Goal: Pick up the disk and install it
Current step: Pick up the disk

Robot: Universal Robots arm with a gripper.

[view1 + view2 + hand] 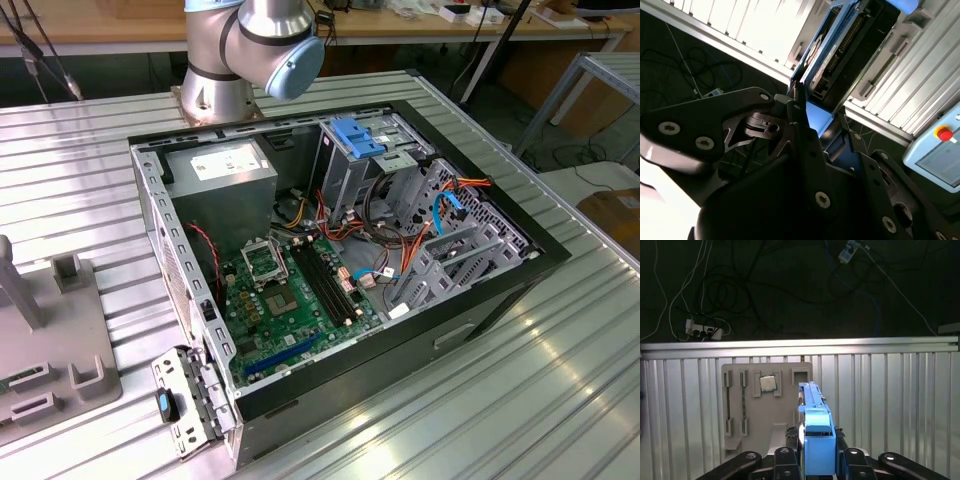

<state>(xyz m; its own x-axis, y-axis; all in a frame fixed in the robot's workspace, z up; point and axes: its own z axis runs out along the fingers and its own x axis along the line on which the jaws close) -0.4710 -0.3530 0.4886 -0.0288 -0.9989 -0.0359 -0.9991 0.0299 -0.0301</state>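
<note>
Closest in, in both wrist views: the pincer [818, 456], pressed together on the disk [810, 396] and pinching its near end from two sides, with the blue rail frame [818, 432] wedged in the grip.

Judged as a carry with the load in hand, not yet at the case. To do it well: a square, firm grip, with most of the disk's length out beyond the tips and liable to pivot. Slow, smooth travel, no twisting at the wrist, rails kept off anything in passing.

Long axis straight out from the pincer, in line with its reach, free end pointing away toward the table. Edge-on in the first wrist view. In the second wrist view, a dark broad face, blue along its edges.

Past the free end: a grey fixture tray [765, 410] with a square chip [768, 383] seated in it, on the ribbed metal table [890, 405]. Farther off: dark floor with loose cables [730, 295].

In the exterior view, an open computer case [540, 245] with a blue-topped drive cage [357, 135]. Bearing from the pincer: cannot tell.
</note>
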